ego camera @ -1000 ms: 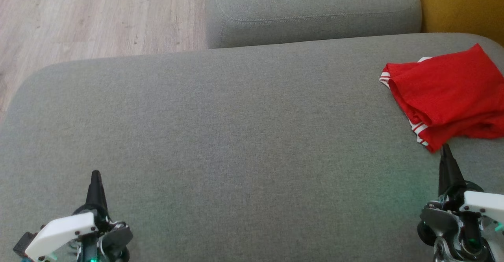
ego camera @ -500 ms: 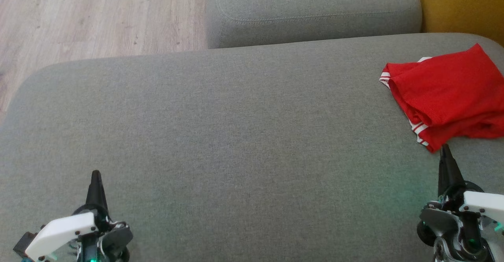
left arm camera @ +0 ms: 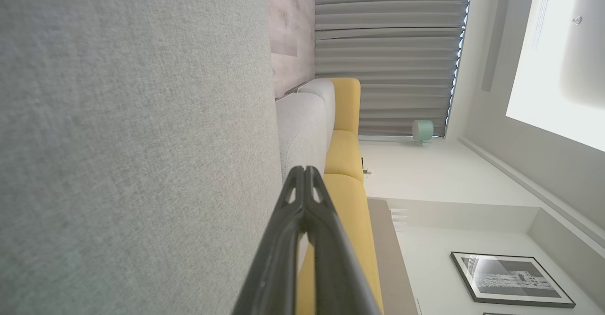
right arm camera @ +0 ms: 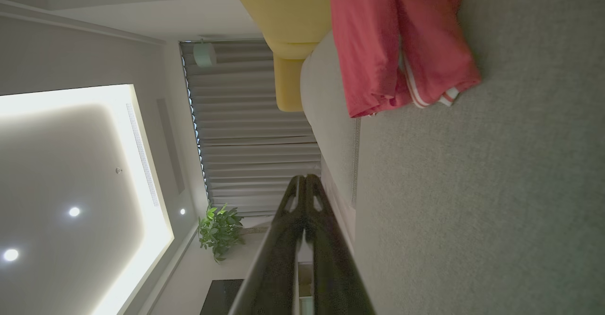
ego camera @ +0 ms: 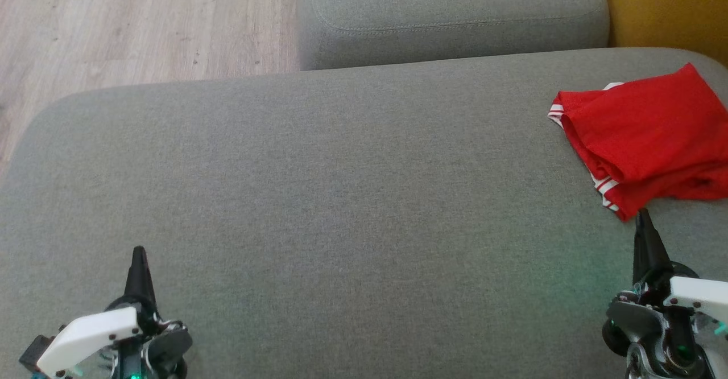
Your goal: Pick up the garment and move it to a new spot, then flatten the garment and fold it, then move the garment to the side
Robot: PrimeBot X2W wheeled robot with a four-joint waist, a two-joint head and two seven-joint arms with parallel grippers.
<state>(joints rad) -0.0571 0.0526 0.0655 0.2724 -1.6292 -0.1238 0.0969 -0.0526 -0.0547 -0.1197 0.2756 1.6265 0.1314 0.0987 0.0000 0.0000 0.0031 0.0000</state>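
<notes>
Grey sofa cushion [ego camera: 341,197] carries a folded red garment [ego camera: 642,134] far right; left gripper [ego camera: 138,252] and right gripper [ego camera: 642,215] both closed, empty.

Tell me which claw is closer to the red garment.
The right claw, shut, with its tip close by the red garment; the left claw sits far off across the grey cushion.

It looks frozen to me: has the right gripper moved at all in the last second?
No. The right gripper points at the same spot on the grey cushion, just below the red garment, as before.
</notes>
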